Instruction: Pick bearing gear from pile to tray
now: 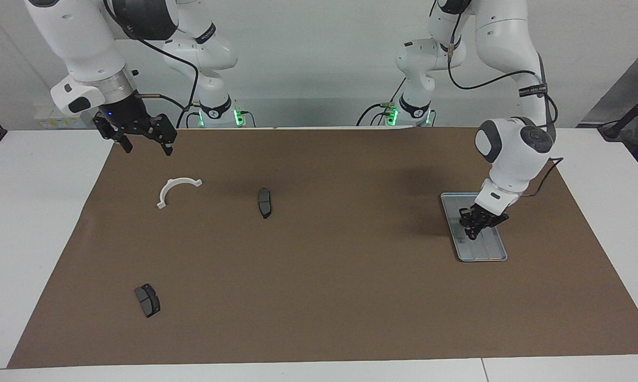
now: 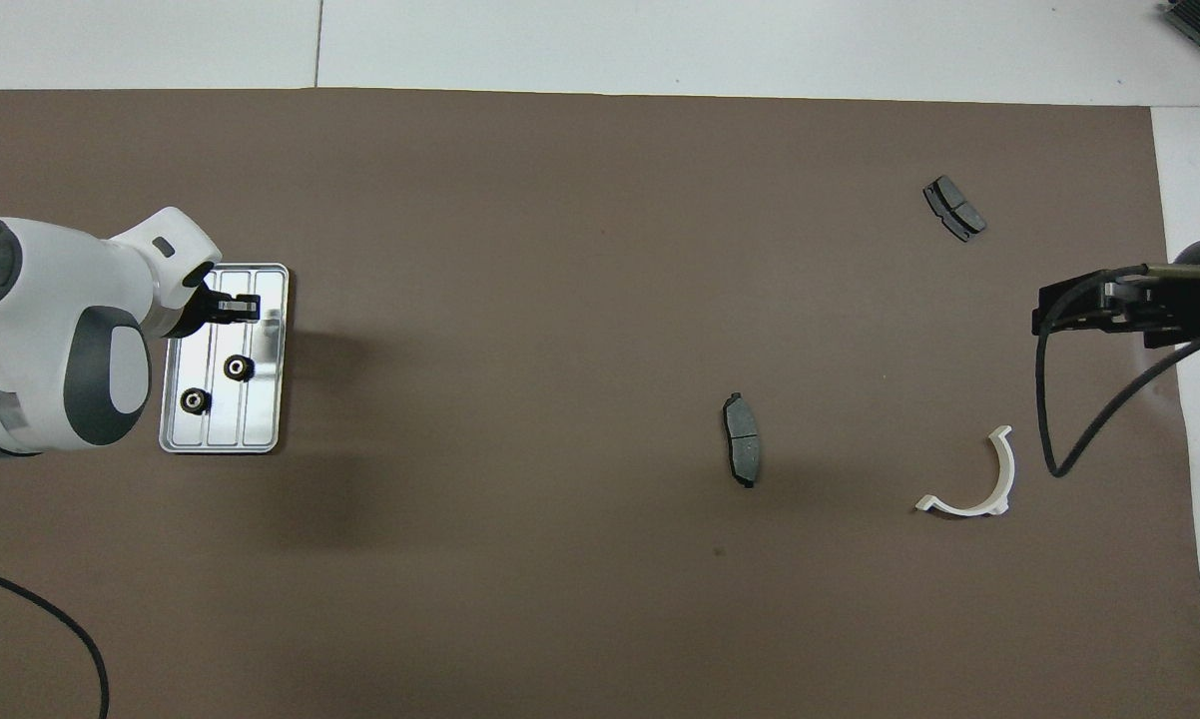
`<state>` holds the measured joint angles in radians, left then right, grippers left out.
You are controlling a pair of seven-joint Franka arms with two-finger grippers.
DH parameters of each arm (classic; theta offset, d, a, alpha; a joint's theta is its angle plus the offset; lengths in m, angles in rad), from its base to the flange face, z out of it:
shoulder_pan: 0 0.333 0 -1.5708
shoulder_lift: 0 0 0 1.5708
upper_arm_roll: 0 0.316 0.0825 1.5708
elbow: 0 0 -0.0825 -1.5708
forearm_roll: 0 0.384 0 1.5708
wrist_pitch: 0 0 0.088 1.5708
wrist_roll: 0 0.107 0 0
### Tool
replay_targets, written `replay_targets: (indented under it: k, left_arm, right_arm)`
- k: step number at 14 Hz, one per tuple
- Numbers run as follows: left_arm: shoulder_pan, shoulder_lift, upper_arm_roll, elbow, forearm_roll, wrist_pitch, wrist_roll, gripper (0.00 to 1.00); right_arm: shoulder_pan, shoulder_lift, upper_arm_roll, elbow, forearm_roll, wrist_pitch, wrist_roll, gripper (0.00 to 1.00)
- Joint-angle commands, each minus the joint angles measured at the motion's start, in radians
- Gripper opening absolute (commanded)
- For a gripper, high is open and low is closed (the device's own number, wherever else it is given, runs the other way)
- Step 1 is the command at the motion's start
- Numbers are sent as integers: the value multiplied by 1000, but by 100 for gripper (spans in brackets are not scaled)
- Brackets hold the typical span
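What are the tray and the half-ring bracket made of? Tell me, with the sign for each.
Tray: apparently metal, silver-grey with a bright sheen; it mirrors light along its ribs. Half-ring bracket: probably plastic, plain matte white with no glint; the look alone cannot rule out painted metal.
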<state>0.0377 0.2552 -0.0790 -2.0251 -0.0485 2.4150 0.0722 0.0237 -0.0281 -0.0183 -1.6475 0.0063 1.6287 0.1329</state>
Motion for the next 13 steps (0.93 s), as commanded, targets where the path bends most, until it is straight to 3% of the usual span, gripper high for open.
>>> replay_targets:
  k: [1,6,8,13]
  left_arm:
    - [-10,-1,12,-20,-17,32,-8,21]
    - [-9,-1,12,-17,-17,21,-3,37]
    - [-10,-2,12,-4,-17,3,-8,54]
    - [-33,-27,7,150,-17,-273,-31,67]
  right_arm:
    - [-5,-21,1,-18,14,-7,-25,100]
    - [-5,-21,1,-18,14,-7,-25,100]
    - [-5,-21,1,-18,14,-7,-27,100]
    - [-5,-21,1,-18,14,-7,-25,100]
